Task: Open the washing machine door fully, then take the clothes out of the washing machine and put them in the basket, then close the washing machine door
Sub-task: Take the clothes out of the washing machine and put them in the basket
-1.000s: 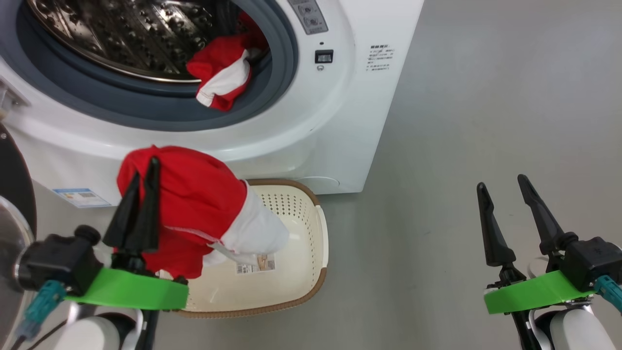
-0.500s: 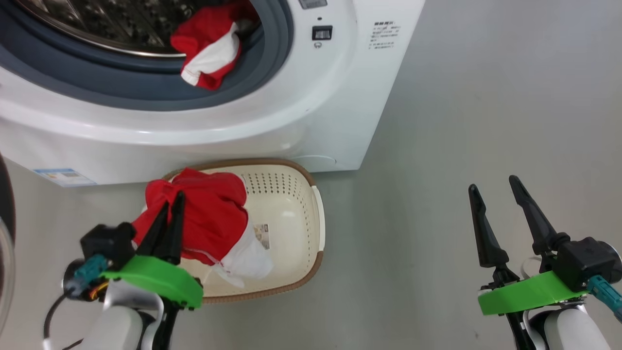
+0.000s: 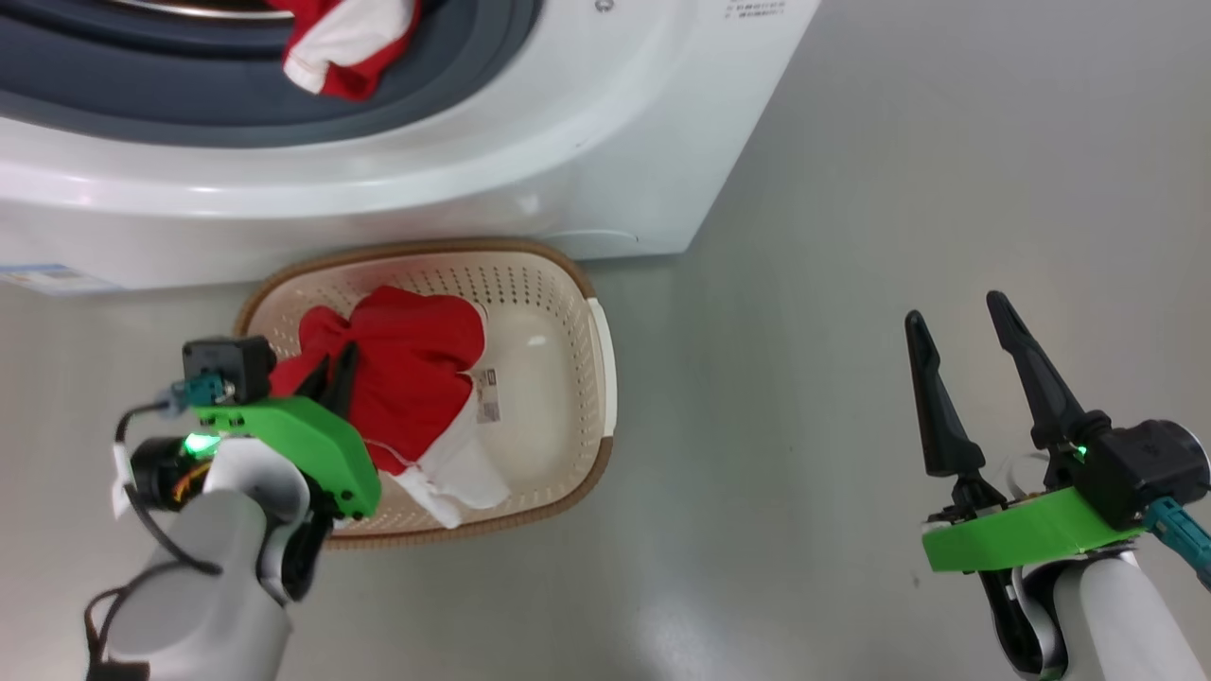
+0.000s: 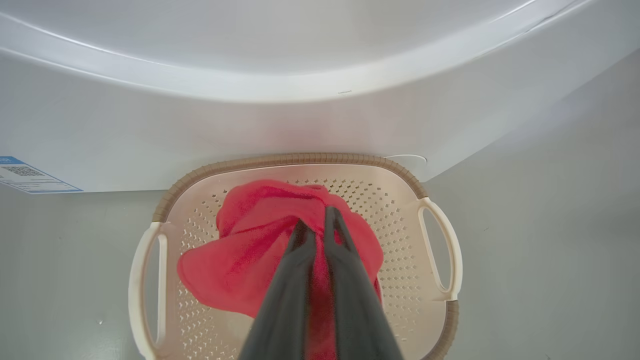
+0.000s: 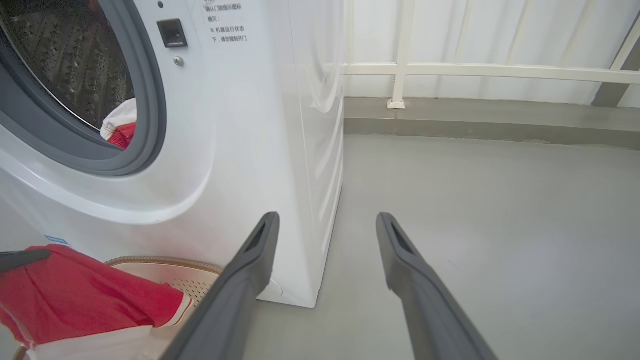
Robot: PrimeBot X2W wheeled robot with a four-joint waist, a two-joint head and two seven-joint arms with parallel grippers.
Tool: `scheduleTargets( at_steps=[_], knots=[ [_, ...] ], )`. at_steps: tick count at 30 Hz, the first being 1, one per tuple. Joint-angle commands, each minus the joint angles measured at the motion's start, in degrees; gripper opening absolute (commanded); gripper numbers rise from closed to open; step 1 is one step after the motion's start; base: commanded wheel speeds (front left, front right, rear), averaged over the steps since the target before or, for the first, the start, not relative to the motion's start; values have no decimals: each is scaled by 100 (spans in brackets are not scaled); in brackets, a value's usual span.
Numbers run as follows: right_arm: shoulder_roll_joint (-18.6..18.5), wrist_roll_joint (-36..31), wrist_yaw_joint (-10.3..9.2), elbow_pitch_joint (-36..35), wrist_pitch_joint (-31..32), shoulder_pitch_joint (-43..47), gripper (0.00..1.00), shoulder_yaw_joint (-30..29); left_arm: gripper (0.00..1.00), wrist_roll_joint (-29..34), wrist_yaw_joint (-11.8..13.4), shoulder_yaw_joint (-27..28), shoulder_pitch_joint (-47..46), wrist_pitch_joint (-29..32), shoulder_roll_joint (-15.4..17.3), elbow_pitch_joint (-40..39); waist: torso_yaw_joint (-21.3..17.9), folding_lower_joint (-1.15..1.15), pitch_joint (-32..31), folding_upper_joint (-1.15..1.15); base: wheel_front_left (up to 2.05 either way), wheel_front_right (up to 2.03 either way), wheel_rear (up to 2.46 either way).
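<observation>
A red garment (image 3: 407, 378) with white trim hung over the cream basket (image 3: 579, 284), clamped between the closed fingers of the left gripper (image 3: 331, 367). The basket stood on the floor (image 3: 804, 331) just in front of the washing machine (image 3: 492, 180), where another red-and-white piece (image 3: 345, 43) draped the grey seal (image 3: 189, 90). The right gripper (image 3: 954, 310) hovered well to the right, fingers apart, empty.

Bright, even light everywhere. Soft glare sits on the grey floor (image 3: 662, 610) near me and on the white washing machine (image 3: 203, 189). My left fingers (image 4: 290, 295) blur up close.
</observation>
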Motion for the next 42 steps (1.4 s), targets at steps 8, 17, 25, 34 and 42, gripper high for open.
scheduleTargets(
  at_steps=[8,17,25,34,42],
  knots=[
    [-44,126,28,-133,-36,-308,100,253,0,-130,-107,108,-750,464,202,1048,-259,0,660,0,0,0,0],
    [-44,192,28,-88,-36,-370,100,336,0,-216,-231,46,-1040,656,207,1956,-375,0,827,0,0,0,0],
    [-44,202,28,-56,-36,-403,100,350,0,-214,-315,-45,-1158,455,152,2356,-398,0,849,0,0,0,0],
    [-44,183,28,38,-36,-415,100,281,100,-280,-406,-102,-1277,76,80,2560,-335,0,669,0,0,0,0],
    [-44,101,28,116,-36,-352,100,154,100,-431,-466,-151,-1000,-485,-64,2419,-182,0,143,0,0,0,0]
  ],
)
